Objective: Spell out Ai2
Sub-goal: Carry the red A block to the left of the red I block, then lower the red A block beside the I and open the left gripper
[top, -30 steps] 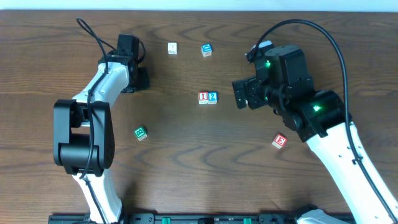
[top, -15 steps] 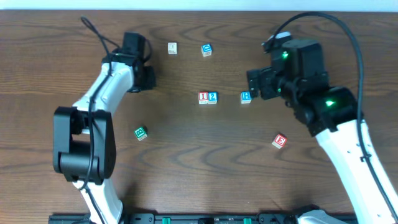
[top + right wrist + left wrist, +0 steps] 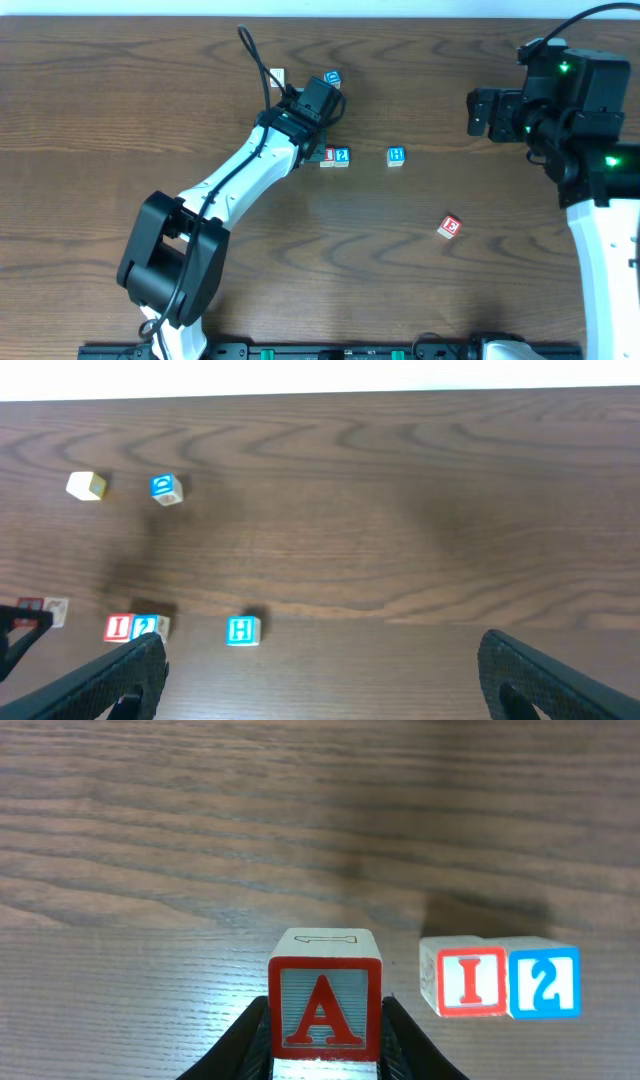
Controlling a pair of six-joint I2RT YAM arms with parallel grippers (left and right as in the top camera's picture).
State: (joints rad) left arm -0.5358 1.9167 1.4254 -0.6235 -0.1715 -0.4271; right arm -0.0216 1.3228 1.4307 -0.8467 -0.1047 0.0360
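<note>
**A block (image 3: 325,1005) held beside the I–2 pair, ready to complete "Ai2".**

The A block, red letter upright toward the left wrist camera, is pinched on its two side faces by the left gripper (image 3: 325,1042), whose fingers (image 3: 250,1035) are closed to the block's width. It is just left of the I block (image 3: 467,980), a gap apart, and the I block touches the 2 block (image 3: 545,982). A is held up off the table (image 3: 150,840). Judged as a small, light, rigid cube with smooth painted faces, it is sturdy but liable to twist, so a centred hold on flat opposite sides suits it. The right gripper (image 3: 322,660) is spread wide and empty, well apart from the row, and a stray H block (image 3: 241,630) lies near the pair.
</note>
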